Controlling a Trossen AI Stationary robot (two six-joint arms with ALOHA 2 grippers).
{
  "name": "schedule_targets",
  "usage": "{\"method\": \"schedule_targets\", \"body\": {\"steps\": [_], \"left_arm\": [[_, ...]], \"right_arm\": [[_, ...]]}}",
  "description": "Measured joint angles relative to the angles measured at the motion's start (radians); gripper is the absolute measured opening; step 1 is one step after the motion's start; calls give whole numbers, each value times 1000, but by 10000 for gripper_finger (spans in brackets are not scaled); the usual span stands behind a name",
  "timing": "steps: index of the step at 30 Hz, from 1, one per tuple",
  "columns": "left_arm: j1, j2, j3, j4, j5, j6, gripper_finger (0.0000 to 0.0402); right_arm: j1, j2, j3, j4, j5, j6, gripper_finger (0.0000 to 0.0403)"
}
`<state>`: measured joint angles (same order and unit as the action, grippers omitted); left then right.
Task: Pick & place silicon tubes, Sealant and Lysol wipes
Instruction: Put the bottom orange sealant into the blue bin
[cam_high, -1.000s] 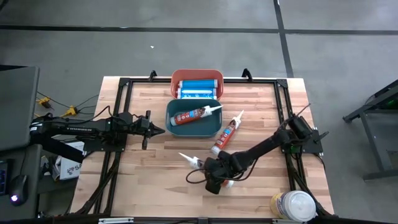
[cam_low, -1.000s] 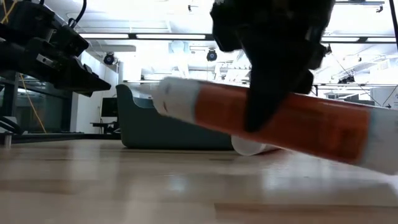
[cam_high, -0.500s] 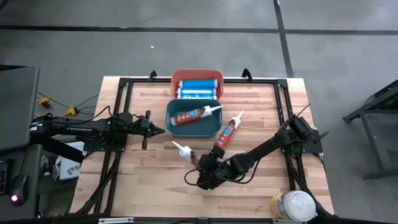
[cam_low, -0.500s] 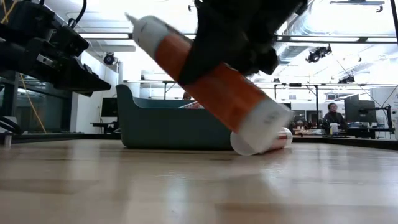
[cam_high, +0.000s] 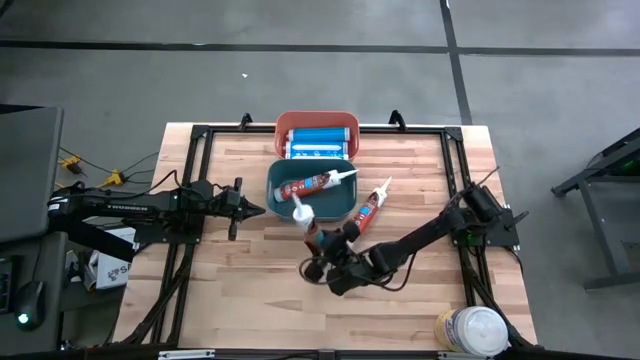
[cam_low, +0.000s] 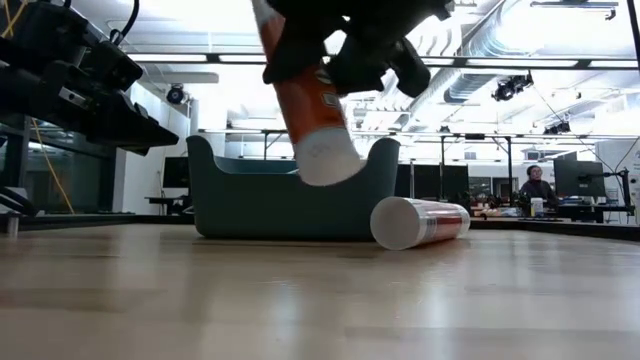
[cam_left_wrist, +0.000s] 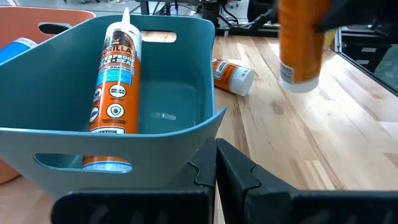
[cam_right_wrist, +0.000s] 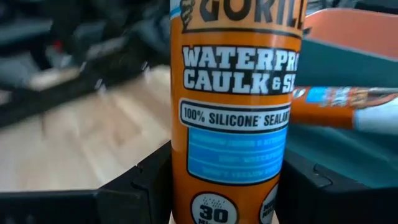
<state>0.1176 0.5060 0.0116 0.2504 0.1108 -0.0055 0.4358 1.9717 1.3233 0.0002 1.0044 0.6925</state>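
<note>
Right gripper (cam_high: 325, 243) is clamped on an orange silicone sealant tube (cam_high: 311, 226), holding it clear of the wooden table (cam_high: 250, 290) just in front of the teal bin (cam_high: 272, 190); in the high view the tube's white nozzle reaches over the bin's near rim, and in the low view the tube (cam_low: 300, 95) hangs tilted, its flat white base lowest and well above the tabletop; the right wrist view shows the tube (cam_right_wrist: 235, 118) seated between the two dark fingers (cam_right_wrist: 140, 186), label outward, with printed wording about waterproof caulk and silicone sealant; left gripper (cam_high: 252, 210) waits low beside the bin's left wall, its fingers pressed together with no gap between them and nothing held, as the left wrist view shows (cam_left_wrist: 217, 168); a second orange tube (cam_high: 318, 184) lies slanted inside the teal bin, nozzle toward the far right corner; a third orange tube (cam_high: 366, 210) lies flat on the table just right of the bin, apart from the held one; behind the teal bin stands an orange bin (cam_high: 285, 125) holding blue cartridges (cam_high: 318, 141); the Lysol wipes (cam_high: 473, 330) canister stands upright at the table's near right corner, well apart from both grippers
</note>
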Motion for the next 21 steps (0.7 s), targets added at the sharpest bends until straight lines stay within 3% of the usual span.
{"method": "schedule_targets", "body": {"steps": [7, 12, 21], "left_arm": [[0, 0, 0, 0, 4, 0, 0], [0, 0, 0, 0, 3, 0, 0], [0, 0, 0, 0, 3, 0, 0]], "right_arm": [[-39, 0, -53, 179, 154, 6, 199], [-70, 0, -95, 311, 192, 12, 199], [-117, 0, -141, 434, 331, 157, 199]]}}
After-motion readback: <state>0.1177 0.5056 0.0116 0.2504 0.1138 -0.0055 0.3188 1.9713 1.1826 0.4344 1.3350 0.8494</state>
